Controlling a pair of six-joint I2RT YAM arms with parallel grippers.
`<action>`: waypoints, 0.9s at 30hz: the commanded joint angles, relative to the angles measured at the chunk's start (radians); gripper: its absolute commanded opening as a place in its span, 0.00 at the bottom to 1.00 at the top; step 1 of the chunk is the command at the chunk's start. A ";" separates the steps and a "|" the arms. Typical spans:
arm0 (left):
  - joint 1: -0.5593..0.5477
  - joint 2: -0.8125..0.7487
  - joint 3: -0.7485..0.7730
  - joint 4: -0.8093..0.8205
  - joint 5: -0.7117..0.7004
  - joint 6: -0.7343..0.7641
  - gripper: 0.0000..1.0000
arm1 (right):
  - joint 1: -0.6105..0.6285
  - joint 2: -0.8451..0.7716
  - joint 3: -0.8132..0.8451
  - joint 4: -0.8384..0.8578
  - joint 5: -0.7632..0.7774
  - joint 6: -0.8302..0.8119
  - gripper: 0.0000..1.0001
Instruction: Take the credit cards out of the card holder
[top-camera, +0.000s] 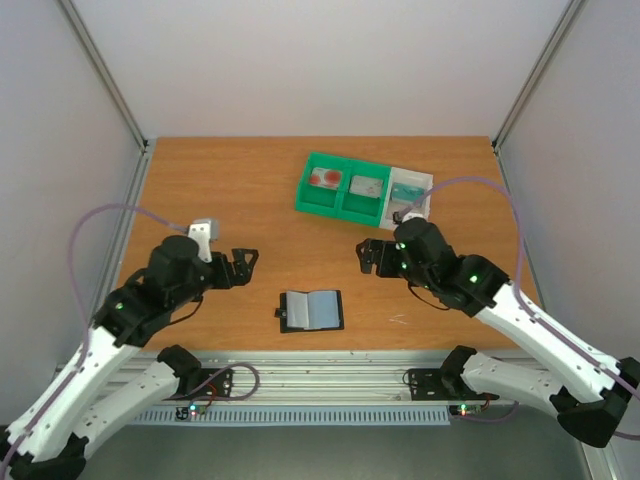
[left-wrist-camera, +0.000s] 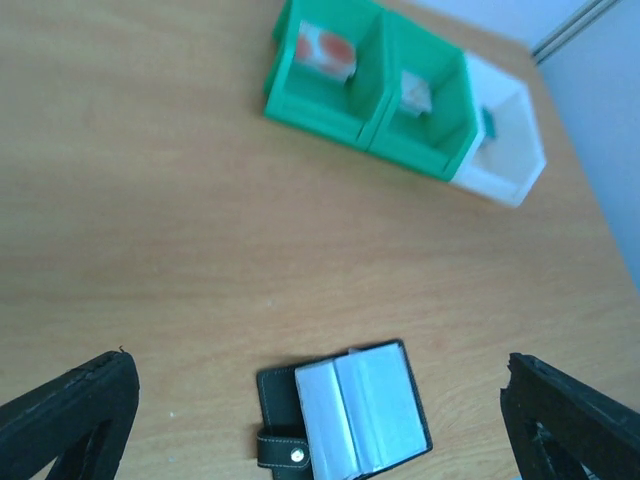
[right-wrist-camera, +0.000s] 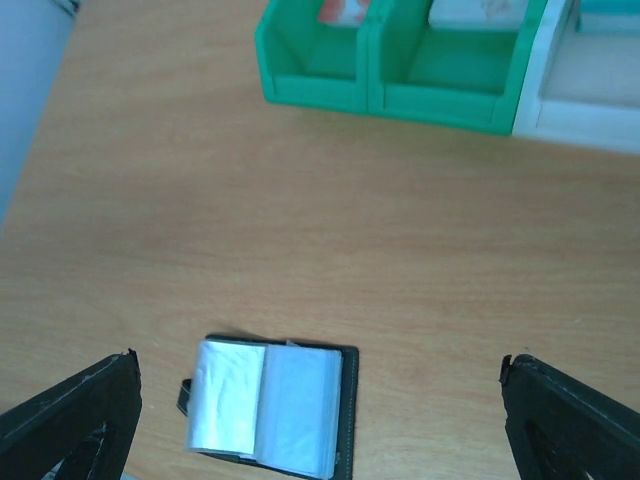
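Observation:
The card holder (top-camera: 311, 311) lies open on the wooden table near the front edge, its grey-blue pockets facing up. It also shows in the left wrist view (left-wrist-camera: 345, 415) and the right wrist view (right-wrist-camera: 268, 410). A whitish card with red marks (top-camera: 326, 179) and a greyish card (top-camera: 366, 186) lie in the green tray (top-camera: 338, 206). A teal card (top-camera: 406, 192) lies in the white tray (top-camera: 420, 180). My left gripper (top-camera: 243, 265) is open and empty, left of and behind the holder. My right gripper (top-camera: 365, 257) is open and empty, right of and behind it.
The green tray (left-wrist-camera: 330, 112) and white tray (left-wrist-camera: 515, 160) stand side by side at the back right of the table. Metal frame posts and white walls enclose the table on three sides.

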 joint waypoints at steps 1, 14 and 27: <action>0.001 -0.068 0.091 -0.117 -0.061 0.066 0.99 | 0.007 -0.045 0.090 -0.121 0.061 -0.041 0.98; 0.001 -0.152 0.175 -0.170 -0.096 0.077 0.99 | 0.006 -0.110 0.075 -0.081 -0.033 -0.022 0.99; 0.001 -0.119 0.137 -0.168 -0.090 0.066 0.99 | 0.007 -0.103 0.061 -0.075 -0.049 -0.014 0.98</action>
